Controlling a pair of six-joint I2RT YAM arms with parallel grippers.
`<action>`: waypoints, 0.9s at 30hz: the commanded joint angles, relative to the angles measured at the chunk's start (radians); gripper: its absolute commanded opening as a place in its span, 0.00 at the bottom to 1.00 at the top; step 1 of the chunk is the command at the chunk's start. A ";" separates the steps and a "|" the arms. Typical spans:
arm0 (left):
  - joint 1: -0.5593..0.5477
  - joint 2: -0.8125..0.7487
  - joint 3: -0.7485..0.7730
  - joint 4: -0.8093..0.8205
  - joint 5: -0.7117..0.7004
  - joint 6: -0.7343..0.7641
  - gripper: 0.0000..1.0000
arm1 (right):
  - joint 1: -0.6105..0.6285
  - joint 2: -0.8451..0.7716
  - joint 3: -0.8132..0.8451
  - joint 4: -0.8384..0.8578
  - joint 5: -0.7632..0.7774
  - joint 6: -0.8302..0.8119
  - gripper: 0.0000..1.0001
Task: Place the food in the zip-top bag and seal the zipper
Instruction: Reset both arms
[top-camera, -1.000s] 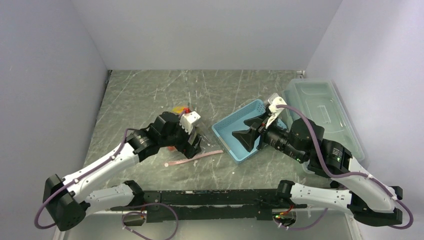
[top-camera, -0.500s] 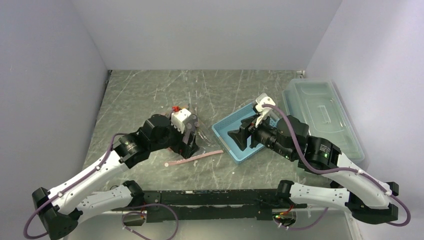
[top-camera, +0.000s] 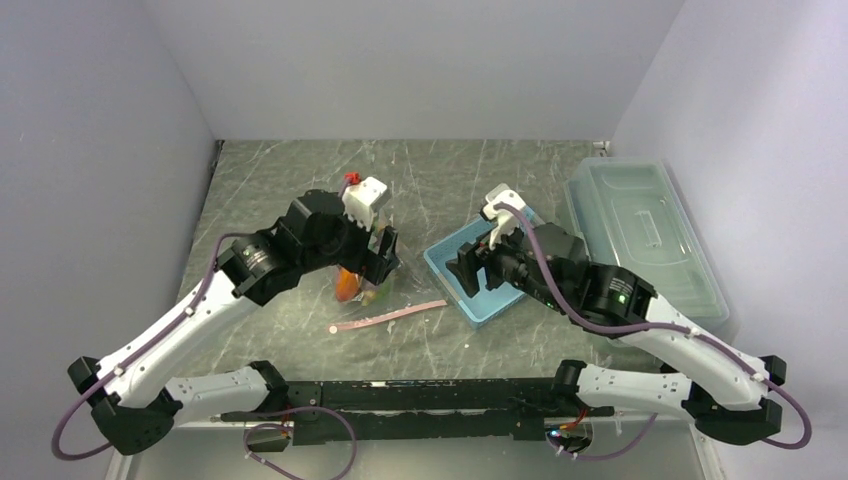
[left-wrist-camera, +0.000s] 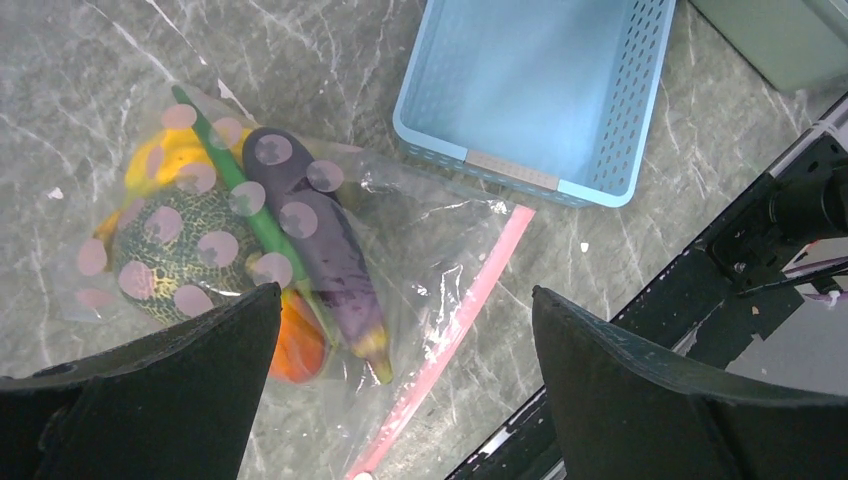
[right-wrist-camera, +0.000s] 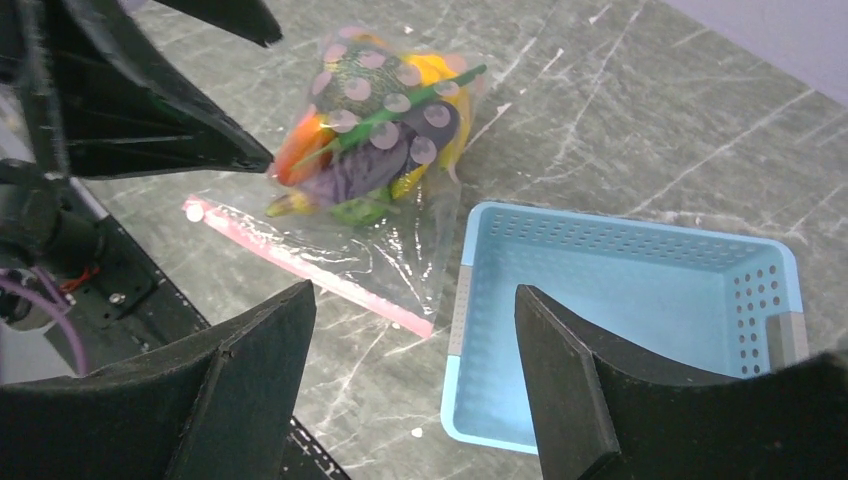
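Both arms have shifted, uncovering the filled zip-top bag (left-wrist-camera: 430, 240); left pincer (left-wrist-camera: 405, 300) and right pincer (right-wrist-camera: 414, 290) gape empty.

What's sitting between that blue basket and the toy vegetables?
Nothing solid: only the empty, crinkled end of the clear bag lies between the toy vegetables and the blue basket, seen best in the left wrist view.

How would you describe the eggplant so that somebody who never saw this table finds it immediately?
Find the light-blue basket on the marble table; a clear zip-top bag lies beside it. Inside the bag, the eggplant is the long dark piece beside the thin green pod; no other piece is purple.
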 joint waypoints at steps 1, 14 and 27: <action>0.005 0.042 0.124 -0.088 -0.017 0.060 1.00 | -0.057 0.049 0.017 0.039 -0.047 -0.032 0.77; 0.364 0.053 0.123 -0.070 0.148 0.030 1.00 | -0.369 0.189 -0.030 0.112 -0.208 -0.007 0.77; 0.531 -0.095 -0.096 0.032 0.171 -0.055 1.00 | -0.558 0.022 -0.215 0.245 -0.235 0.059 0.77</action>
